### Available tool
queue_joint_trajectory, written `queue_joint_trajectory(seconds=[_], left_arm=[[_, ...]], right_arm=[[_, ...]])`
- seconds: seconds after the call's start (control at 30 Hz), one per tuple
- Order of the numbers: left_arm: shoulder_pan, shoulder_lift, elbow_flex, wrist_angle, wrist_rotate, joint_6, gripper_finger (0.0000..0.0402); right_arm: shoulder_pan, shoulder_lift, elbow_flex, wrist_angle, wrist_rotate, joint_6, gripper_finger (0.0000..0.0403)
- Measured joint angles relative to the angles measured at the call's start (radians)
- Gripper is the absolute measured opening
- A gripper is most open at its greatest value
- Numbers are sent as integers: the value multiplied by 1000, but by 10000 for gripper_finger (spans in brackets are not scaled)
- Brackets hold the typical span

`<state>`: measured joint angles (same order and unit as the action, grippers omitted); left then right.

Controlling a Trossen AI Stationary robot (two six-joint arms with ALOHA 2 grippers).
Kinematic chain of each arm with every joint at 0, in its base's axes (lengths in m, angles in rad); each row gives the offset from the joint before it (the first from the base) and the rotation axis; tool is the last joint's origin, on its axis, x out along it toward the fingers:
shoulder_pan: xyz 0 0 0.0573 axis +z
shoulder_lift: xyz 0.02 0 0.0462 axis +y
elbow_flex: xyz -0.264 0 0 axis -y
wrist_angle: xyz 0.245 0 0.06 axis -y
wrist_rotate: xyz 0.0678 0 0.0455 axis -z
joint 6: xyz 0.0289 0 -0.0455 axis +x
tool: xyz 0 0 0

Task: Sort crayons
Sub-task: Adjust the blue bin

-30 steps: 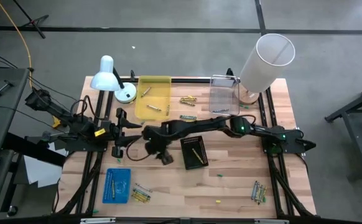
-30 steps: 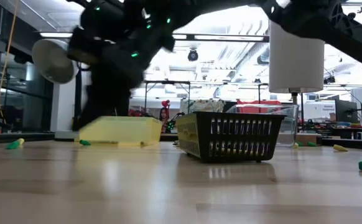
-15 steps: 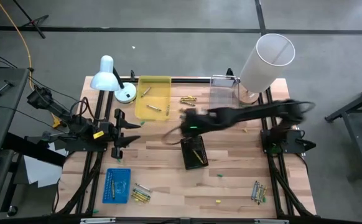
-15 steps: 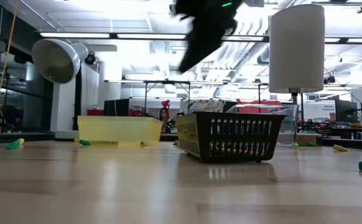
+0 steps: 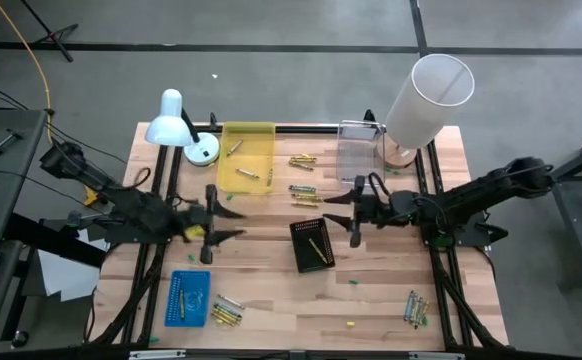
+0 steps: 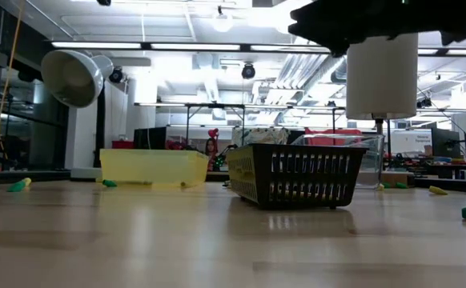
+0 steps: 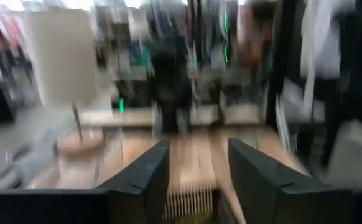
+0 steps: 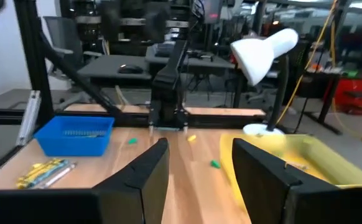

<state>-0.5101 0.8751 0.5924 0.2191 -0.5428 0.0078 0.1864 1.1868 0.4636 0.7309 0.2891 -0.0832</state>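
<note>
Pale wooden planks form the tabletop [image 5: 271, 300], carrying a yellow plastic tray [image 5: 246, 157], a black mesh basket [image 5: 312, 244] and a blue tray [image 5: 187, 297]. Thin yellow, green and greyish wax crayons [image 5: 304, 189] lie loose beside the yellow tray; others sit near the front corners. They look light, stiff, snappable and prone to rolling, so a gentle mid-length pinch across the stick seems best. The left gripper [image 5: 214, 215] and right gripper [image 5: 355, 208] both hover spread apart, empty.

A: Left gripper [image 5: 221, 214]?
B: Raised at the table's left side, pointing inward, fingers [image 7: 145, 176] parted, nothing between.
A: Right gripper [image 5: 348, 211]?
B: Mid-table, arm stretched in from the right, fingers [image 8: 148, 172] apart, empty.
</note>
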Motion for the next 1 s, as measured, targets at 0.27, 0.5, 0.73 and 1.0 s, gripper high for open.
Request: queue_joint_trajectory(seconds=[0.27, 0.5, 0.73, 1.0], left_arm=[[-90, 382, 537, -1172, -7, -536, 9], [-186, 656, 644, -1730, 393, -1040, 2], [-248, 799, 591, -1780, 806, -1110, 0], [-306, 829, 507, -1605, 1016, -1048, 0]], right_arm=[[-16, 5, -2, 9, 1, -2, 170], [-16, 5, -1, -17, 0, 58, 170], [-16, 5, -1, -16, 0, 84, 170], [-16, 6, -1, -14, 0, 77, 170]])
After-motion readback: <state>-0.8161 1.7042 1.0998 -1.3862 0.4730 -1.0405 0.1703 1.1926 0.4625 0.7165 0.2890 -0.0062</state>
